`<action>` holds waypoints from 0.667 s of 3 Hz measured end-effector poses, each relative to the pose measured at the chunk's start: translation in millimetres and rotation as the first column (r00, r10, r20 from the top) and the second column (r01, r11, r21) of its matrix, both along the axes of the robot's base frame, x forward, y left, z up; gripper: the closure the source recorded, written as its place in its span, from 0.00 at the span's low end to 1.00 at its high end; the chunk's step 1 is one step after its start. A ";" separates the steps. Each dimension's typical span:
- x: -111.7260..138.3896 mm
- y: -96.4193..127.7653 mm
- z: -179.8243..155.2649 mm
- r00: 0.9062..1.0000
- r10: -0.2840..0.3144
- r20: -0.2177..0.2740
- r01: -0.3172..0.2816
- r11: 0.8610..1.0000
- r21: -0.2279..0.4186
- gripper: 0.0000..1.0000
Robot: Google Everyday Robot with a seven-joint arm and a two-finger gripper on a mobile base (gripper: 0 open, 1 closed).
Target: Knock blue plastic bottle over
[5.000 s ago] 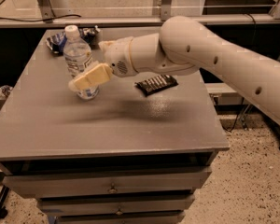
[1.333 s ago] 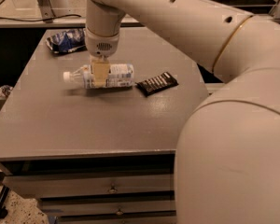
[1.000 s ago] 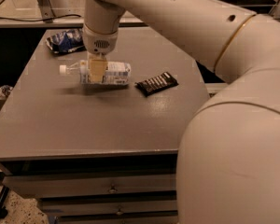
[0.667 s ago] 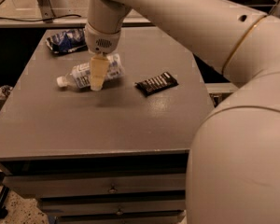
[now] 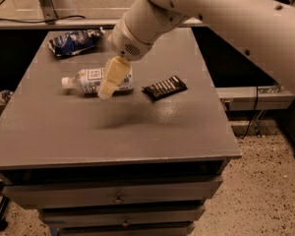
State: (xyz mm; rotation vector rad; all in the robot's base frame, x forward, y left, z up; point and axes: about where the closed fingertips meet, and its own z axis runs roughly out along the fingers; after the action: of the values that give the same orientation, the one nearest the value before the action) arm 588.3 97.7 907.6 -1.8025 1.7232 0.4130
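The blue plastic bottle (image 5: 91, 80) lies on its side on the grey table (image 5: 118, 132), white cap pointing left, label facing up. My gripper (image 5: 109, 80), with cream-coloured fingers, hangs over the bottle's right half and hides part of it. It is raised slightly above the table and casts a shadow in front of the bottle. It holds nothing that I can see.
A blue-and-silver foil snack bag (image 5: 73, 41) lies at the table's back left. A flat black candy-bar wrapper (image 5: 164, 87) lies right of the bottle. My large white arm (image 5: 211, 18) spans the upper right. Drawers (image 5: 118, 198) sit below the tabletop.
The bottle stood upright five seconds ago and now lies on its side. In the last second the gripper has turned and shifted a little, staying above the bottle.
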 end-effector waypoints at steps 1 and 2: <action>-10.7 -18.6 20.1 0.997 -0.025 0.073 0.010 0.980 0.197 0.00; -12.6 -73.4 56.1 0.988 -0.071 0.137 0.020 0.939 0.342 0.00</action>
State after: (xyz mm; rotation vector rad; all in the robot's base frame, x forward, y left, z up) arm 575.7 24.3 963.6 -1.5023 1.4850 0.5098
